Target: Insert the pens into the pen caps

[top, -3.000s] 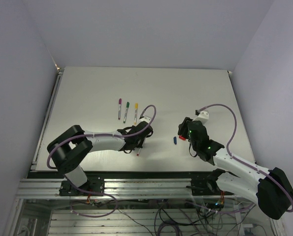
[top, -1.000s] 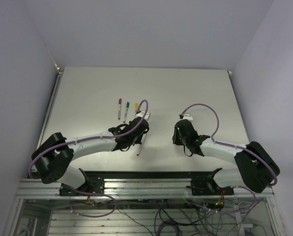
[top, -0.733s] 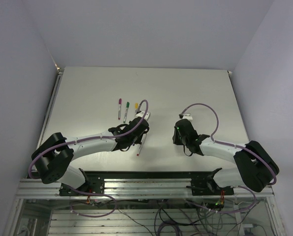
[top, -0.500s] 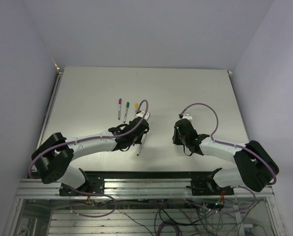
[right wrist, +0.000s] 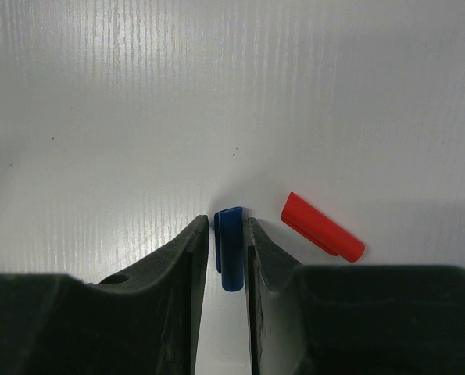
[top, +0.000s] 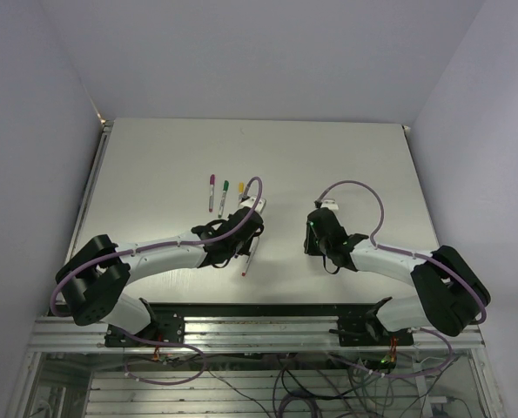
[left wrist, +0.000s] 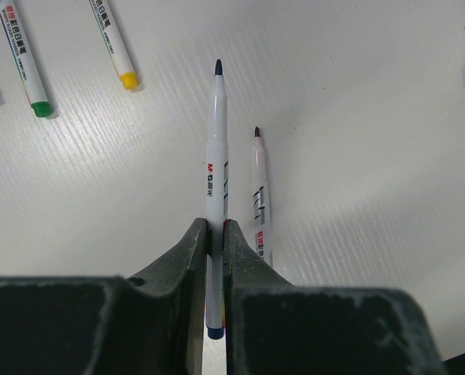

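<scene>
My left gripper (left wrist: 215,228) is shut on a grey-white pen (left wrist: 216,148) with a blue end and a bare dark tip pointing away from the jaws. A bare red-tipped pen (left wrist: 259,195) lies on the table just right of it and shows in the top view (top: 250,254). My right gripper (right wrist: 228,226) is down at the table, its jaws part open around the blue cap (right wrist: 230,258). The red cap (right wrist: 322,227) lies just right of it. In the top view both grippers (top: 239,248) (top: 313,246) hide what is between their jaws.
Three capped pens lie side by side at mid-table: purple (top: 211,192), green (top: 224,197) and yellow (top: 239,198). The green (left wrist: 21,58) and yellow (left wrist: 113,43) ones show in the left wrist view. White walls stand on three sides of the table (top: 346,157).
Since three seconds ago the right gripper has come down over the blue cap and the left gripper has risen with its pen. Over the last second nothing has visibly moved.
</scene>
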Motion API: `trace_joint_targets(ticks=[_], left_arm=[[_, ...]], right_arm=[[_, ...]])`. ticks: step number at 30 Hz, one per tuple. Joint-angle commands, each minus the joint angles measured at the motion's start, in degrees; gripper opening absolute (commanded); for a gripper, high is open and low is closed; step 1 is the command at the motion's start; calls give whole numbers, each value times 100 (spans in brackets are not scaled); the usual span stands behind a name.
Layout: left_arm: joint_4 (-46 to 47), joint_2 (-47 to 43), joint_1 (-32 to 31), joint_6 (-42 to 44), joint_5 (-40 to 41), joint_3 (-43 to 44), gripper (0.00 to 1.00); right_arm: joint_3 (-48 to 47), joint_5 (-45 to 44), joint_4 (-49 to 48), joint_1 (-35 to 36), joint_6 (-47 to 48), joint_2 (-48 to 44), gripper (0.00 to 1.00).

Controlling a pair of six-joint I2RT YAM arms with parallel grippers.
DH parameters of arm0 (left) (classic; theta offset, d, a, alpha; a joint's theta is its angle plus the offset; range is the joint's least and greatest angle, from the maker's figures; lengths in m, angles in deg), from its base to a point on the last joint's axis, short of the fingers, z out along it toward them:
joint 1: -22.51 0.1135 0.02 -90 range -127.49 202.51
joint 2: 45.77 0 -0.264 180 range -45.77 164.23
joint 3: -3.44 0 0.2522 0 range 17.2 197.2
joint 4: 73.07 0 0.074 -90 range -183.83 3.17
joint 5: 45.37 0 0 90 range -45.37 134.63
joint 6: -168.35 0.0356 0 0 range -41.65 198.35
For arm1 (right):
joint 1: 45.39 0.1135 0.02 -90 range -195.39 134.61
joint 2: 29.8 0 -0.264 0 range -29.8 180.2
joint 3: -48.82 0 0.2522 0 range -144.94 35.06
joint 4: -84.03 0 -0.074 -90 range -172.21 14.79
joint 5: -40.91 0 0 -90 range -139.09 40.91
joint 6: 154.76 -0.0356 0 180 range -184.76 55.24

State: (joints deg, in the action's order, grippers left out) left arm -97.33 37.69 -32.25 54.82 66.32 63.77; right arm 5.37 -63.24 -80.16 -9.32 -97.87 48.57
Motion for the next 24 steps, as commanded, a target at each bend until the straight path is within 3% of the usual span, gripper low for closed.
trace_joint_targets(ticks=[1,21,24], left_arm=[[179,-84,17,77,-16,149,7],[208,-17,68,59,-84,150,7],[210,-17,75,63,-86,144,7]], right_arm=[[83,20,687,21,-69,186,25],[-42,-151,1257,254,-224,406,21],[-62,-175,1323,326,-290,461,17]])
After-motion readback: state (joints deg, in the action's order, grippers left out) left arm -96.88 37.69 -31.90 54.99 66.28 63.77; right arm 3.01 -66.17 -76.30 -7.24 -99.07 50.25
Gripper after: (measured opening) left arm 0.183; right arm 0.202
